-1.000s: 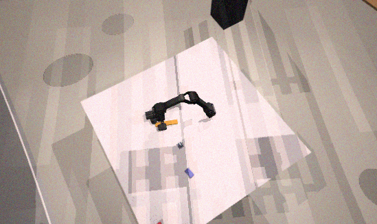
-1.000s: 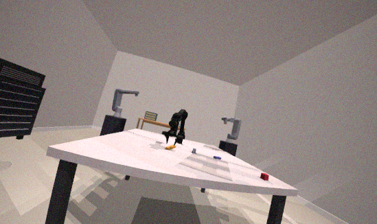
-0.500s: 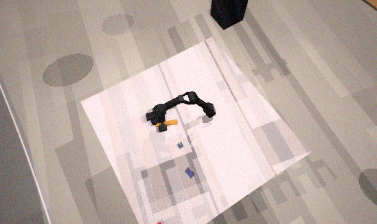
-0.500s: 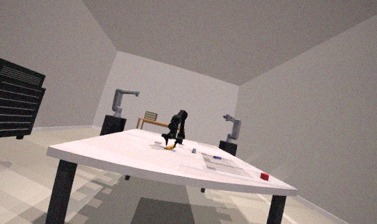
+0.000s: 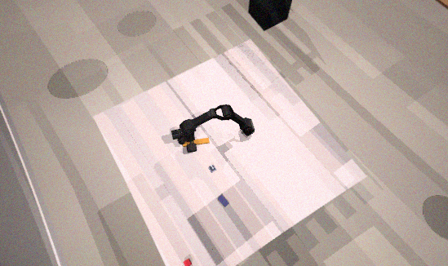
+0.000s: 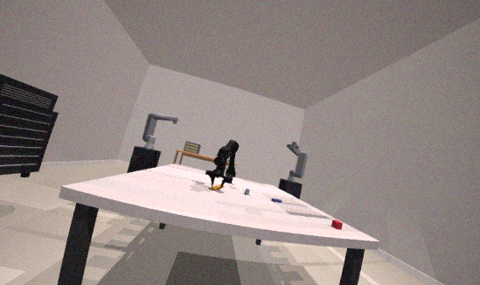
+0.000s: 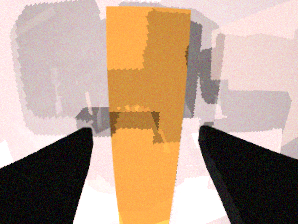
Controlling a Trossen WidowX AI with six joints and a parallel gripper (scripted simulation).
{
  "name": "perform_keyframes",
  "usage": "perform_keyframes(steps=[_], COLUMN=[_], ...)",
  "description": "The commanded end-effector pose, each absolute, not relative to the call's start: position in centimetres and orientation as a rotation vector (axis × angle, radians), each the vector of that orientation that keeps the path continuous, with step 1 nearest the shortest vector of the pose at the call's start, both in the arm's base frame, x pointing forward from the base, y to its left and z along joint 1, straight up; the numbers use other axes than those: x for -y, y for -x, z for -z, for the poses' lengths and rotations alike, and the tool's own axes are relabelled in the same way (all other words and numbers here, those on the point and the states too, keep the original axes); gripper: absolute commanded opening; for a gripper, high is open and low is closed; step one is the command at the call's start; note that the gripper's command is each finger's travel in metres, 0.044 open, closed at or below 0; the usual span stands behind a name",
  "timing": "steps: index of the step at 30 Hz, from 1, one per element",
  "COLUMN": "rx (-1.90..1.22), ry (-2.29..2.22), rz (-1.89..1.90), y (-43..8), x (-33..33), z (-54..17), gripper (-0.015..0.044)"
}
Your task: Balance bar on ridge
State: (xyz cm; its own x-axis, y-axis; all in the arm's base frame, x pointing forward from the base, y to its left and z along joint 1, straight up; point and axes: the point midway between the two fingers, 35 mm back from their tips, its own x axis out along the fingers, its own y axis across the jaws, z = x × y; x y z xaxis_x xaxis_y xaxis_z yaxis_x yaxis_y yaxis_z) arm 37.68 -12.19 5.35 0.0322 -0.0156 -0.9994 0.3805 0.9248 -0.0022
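The orange bar lies flat on the white table. My gripper is open and low over the bar. Its fingers stand on either side of the bar, with a gap on both sides in the wrist view. In the top view the gripper and arm hide part of the bar. A small grey-blue piece, which looks like the ridge, stands on the table apart from the bar.
A blue block lies beyond the ridge, away from the gripper. A red block sits farther off, near the table's edge. The black arm arches from its base to the gripper.
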Motion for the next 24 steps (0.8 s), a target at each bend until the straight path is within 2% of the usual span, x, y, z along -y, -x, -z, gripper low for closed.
perform_keyframes(steps=[1, 3, 11, 15, 24], rx=[-1.514, -1.514, -1.514, -1.514, -1.513], ry=[-0.298, -0.298, -0.298, -0.298, -0.300], rz=[0.312, 0.312, 0.312, 0.312, 0.312], y=[-37.7, -37.7, -37.7, -37.8, -37.9], x=[12.2, 12.2, 12.2, 12.2, 12.2], z=[-5.3, -5.3, -5.3, -6.0, -8.3], gripper=[0.0210, 0.0157, 0.0104, 0.0000, 0.0000])
